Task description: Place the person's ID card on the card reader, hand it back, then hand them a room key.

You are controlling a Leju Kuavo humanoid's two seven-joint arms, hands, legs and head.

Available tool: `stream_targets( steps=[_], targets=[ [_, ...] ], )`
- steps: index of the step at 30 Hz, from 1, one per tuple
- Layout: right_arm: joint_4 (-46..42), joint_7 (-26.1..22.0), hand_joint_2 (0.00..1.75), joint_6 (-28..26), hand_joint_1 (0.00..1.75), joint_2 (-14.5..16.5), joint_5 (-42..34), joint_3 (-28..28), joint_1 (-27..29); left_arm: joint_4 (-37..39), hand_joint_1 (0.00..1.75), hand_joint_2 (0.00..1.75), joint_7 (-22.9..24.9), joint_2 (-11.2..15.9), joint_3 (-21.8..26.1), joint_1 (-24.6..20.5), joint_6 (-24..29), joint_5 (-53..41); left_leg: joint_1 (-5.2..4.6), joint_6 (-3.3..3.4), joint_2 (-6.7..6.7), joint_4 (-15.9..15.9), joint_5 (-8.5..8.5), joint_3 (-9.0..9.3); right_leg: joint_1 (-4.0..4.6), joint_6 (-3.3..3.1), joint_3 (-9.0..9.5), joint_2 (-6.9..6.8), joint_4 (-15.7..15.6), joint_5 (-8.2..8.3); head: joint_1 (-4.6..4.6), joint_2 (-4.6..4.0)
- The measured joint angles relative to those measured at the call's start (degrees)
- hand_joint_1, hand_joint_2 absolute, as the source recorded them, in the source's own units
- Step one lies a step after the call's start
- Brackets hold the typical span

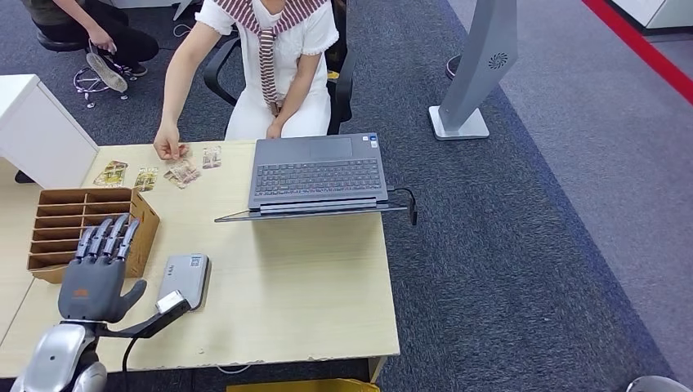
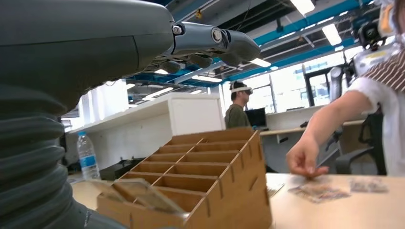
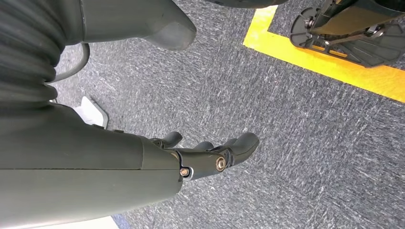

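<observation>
Left hand (image 1: 96, 273) is held flat above the table's (image 1: 310, 286) near edge, fingers extended and slightly apart, nothing grasped. Just right of it lies the grey card reader (image 1: 185, 278); ahead of its fingertips stands the wooden slotted organizer (image 1: 73, 224). Beyond that, cards (image 1: 181, 173) are spread under a person's hand (image 1: 168, 144). Right hand (image 3: 210, 155) hangs over carpet (image 3: 286, 119), fingers loosely curled, empty.

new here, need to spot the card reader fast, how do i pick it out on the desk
On the wooden desk, look at the near left corner beside the slotted wooden organizer. The card reader is the flat grey box there, unlike the cards at the far edge.
</observation>
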Motion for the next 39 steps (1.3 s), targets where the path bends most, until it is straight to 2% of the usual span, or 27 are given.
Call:
stream_targets(
  steps=[14, 17, 27, 39],
  targets=[
    [0.0, -0.1, 1.75, -0.1, 0.00, -0.1, 0.1, 0.0, 0.0, 5.1, 0.00, 1.75, 0.7, 0.0, 2.0, 0.4, 0.9, -0.8, 0.01, 0.00, -0.02, 0.0, 0.00, -0.01, 0.00, 0.00, 0.00, -0.01, 0.0, 0.00, 0.01, -0.01],
    [0.0, -0.3, 1.75, -0.1, 0.00, -0.1, 0.6, 0.0, 0.0, 6.3, 0.00, 1.75, 1.4, 0.1, 3.2, 0.1, 2.8, -1.2, 0.01, 0.00, -0.01, 0.0, 0.00, -0.01, 0.00, 0.00, 0.00, 0.00, 0.0, 0.00, 0.01, -0.01],
    [0.0, -0.8, 1.75, 0.8, 0.00, -0.3, 1.0, 0.0, 0.0, 15.7, 0.00, 1.75, 0.4, 1.8, 10.5, -3.2, 7.2, 0.3, 0.03, -0.04, -0.01, 0.0, 0.03, 0.02, 0.03, -0.01, 0.00, 0.00, 0.0, 0.01, 0.00, 0.00],
    [0.0, -0.7, 1.75, 0.9, 0.00, -0.4, 1.0, 0.0, -0.2, 20.0, 0.00, 1.75, -0.5, 2.2, 12.9, -6.4, 7.6, 0.5, 0.02, -0.03, -0.04, 0.0, 0.03, 0.01, 0.03, -0.01, 0.00, -0.02, 0.0, 0.01, 0.01, 0.00]
  ],
)
